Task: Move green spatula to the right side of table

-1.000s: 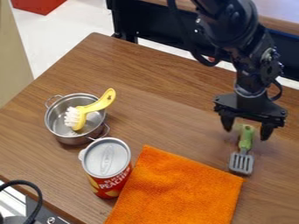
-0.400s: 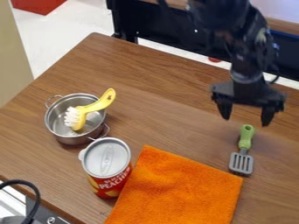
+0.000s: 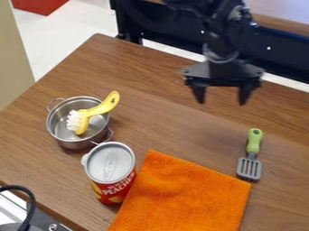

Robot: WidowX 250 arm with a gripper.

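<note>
Green spatula [image 3: 252, 154] lying unmoved, hand [image 3: 222, 97] spread open, now higher and farther left of it.

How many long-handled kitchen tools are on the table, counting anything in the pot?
2. The yellow brush sits in the metal pot, its handle leaning out over the rim, and the green-handled spatula lies near a corner of the orange cloth.
</note>
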